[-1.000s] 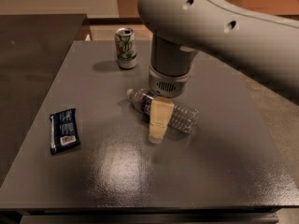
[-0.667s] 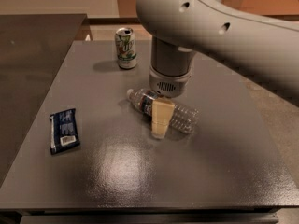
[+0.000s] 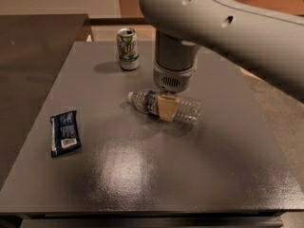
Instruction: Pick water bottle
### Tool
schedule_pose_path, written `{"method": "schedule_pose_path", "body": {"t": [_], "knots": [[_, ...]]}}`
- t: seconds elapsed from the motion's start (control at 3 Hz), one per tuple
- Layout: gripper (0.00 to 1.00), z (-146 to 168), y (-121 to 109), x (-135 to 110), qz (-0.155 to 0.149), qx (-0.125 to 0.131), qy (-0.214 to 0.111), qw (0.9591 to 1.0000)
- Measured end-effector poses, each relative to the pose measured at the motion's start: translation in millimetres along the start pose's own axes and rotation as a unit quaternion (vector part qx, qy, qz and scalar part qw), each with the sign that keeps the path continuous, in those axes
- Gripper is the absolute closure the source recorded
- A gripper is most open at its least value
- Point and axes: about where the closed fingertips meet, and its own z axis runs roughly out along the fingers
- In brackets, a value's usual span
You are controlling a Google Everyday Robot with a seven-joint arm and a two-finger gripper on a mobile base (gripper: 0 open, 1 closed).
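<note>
The water bottle (image 3: 188, 110) lies on its side near the middle of the grey table (image 3: 142, 175), with its white cap pointing left and its dark label band by the neck. My gripper (image 3: 167, 104) comes straight down onto the bottle's middle. Its cream near finger (image 3: 166, 111) lies flat against the bottle's front side. The far finger is hidden behind the bottle. The gripper is closing on the bottle, which rests on or just above the table.
A green-white soda can (image 3: 128, 48) stands upright at the back of the table. A dark blue snack packet (image 3: 65, 132) lies flat near the left edge. A darker counter (image 3: 28, 56) adjoins the table on the left. My grey arm spans the top right.
The near finger, which reached down in front of the bottle to the table, has drawn in against the bottle's side. The bottle has turned a little.
</note>
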Motion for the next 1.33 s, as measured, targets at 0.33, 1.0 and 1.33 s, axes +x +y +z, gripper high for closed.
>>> {"method": "schedule_pose_path", "body": {"t": [0.33, 1.0, 1.33], "knots": [[0.88, -22, -10, -2, -0.012, 0.008, -0.008, 0.9999], [1.0, -81, -30, -11, -0.05, 0.027, -0.043, 0.9975], [1.0, -107, -43, -20, -0.071, 0.031, -0.067, 0.9948]]}}
